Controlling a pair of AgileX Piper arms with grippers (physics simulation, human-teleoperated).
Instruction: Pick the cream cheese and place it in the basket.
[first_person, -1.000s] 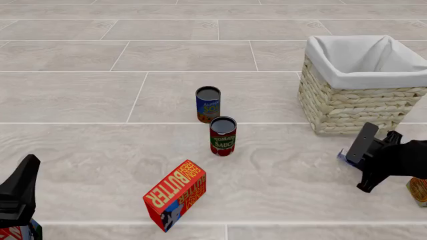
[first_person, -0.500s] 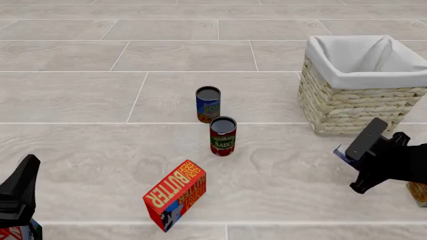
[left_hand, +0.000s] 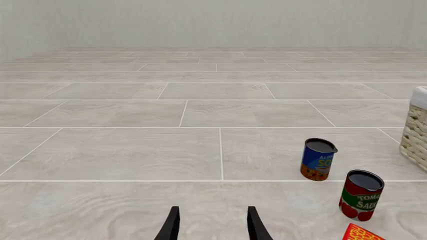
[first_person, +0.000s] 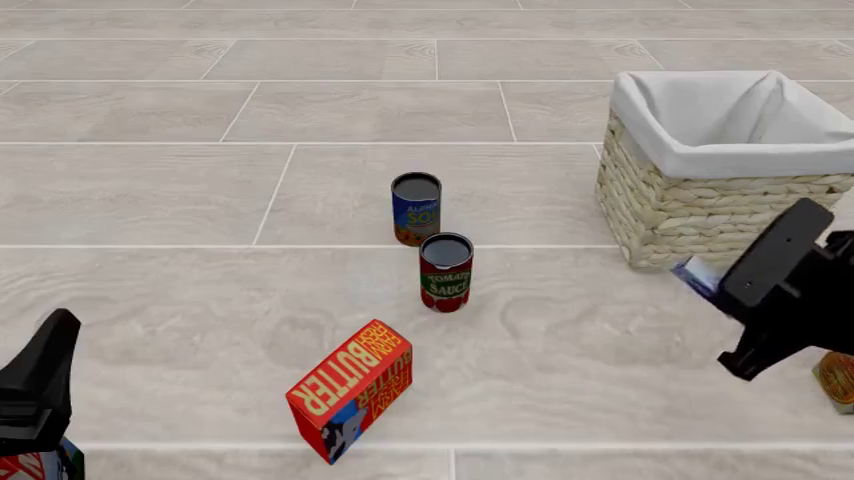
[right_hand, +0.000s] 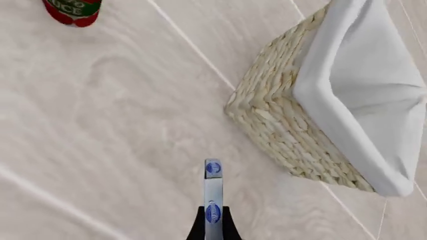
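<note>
There were two open-topped cans: a blue-and-orange soup can (first_person: 416, 208) and, just nearer than it, a red-and-green tomato sauce can (first_person: 446, 272). One red-orange cardboard butter box (first_person: 351, 389) stood tilted, nearer still than the soup can and slightly to its left. One large cream woven wicker basket with a white cloth lining (first_person: 721, 165) sat well to the right of the soup can. One small flat pale-blue and white cream cheese box (right_hand: 213, 198) was there. Partly cut-off items showed at two edges, one at the far right (first_person: 837, 380) and one at the lower left corner (first_person: 40, 466); their kind could not be told.
</note>
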